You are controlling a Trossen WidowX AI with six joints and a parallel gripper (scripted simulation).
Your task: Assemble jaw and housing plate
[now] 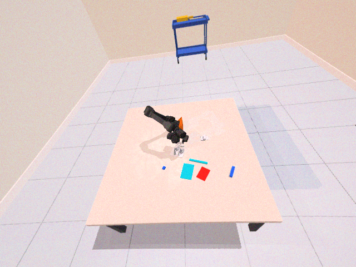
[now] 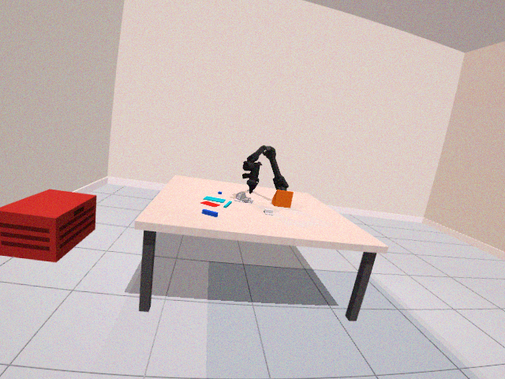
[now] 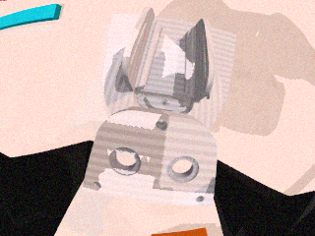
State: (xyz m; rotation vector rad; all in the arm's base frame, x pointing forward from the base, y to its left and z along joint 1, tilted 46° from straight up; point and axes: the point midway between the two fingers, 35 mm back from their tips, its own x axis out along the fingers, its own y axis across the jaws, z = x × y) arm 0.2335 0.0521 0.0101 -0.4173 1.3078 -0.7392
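My gripper is shut on the housing plate, a pale grey plate with two round holes and a rounded edge. In the wrist view it spans between the dark fingers. The plate is held above the table, just beside the base as seen from the wrist. On the base stand two grey jaws, the left jaw and the right jaw, side by side with a gap between them. The plate hides their near ends, so the gear teeth, pins and stubs cannot be made out.
An orange block stands near the arm. A small white part lies apart. A cyan bar, cyan sheet, red sheet, blue bar and blue cube lie on the table.
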